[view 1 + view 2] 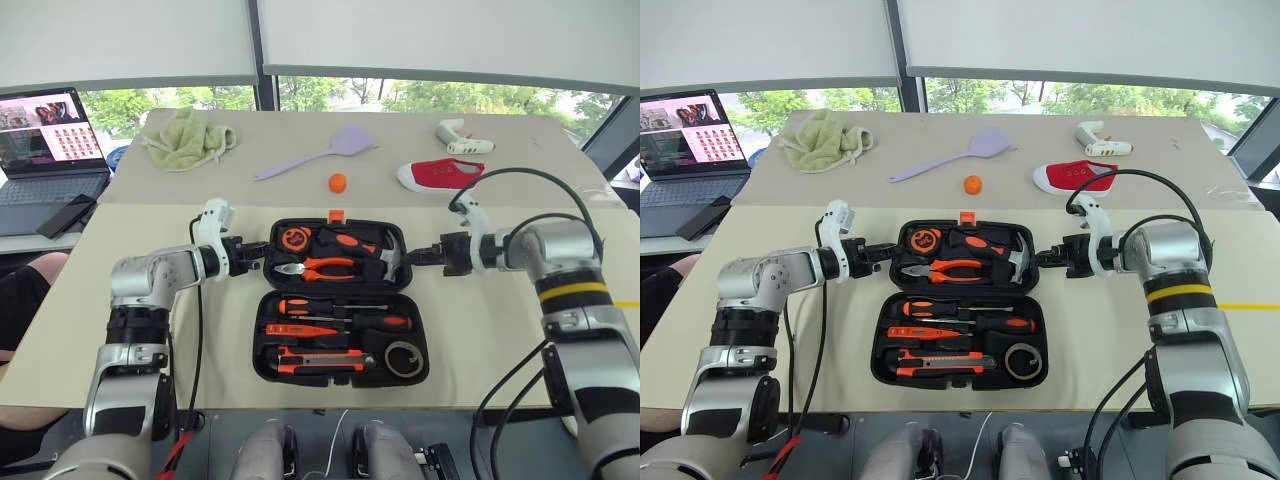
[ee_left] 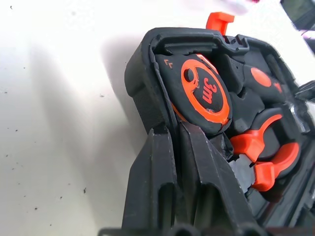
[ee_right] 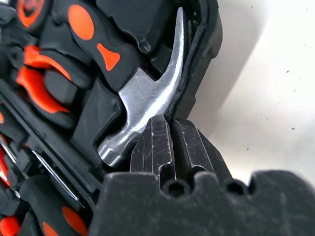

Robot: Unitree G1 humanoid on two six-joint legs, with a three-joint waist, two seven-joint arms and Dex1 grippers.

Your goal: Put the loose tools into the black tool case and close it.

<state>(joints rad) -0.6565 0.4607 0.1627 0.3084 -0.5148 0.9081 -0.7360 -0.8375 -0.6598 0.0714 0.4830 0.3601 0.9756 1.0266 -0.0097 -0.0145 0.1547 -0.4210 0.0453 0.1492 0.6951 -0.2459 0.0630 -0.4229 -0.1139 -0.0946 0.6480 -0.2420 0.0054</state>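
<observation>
Beige tabletop, both hands (image 1: pixel 257 252) (image 1: pixel 418 256) clamped on black tool case (image 2: pixel 142 83) rim, wrist-view hammer (image 3: pixel 147 93).

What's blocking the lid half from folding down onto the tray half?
Nothing visible. The loose tools sit in their slots in the near half of the black tool case. The left gripper and right gripper are shut on the far half's side rims; no tool visibly stands proud.

Black tool case (image 1: pixel 262 300) with orange latch (image 1: pixel 336 215); orange-and-black screwdrivers (image 1: pixel 340 322); lilac spatula (image 1: pixel 318 150); red shoe (image 1: pixel 440 173).
</observation>
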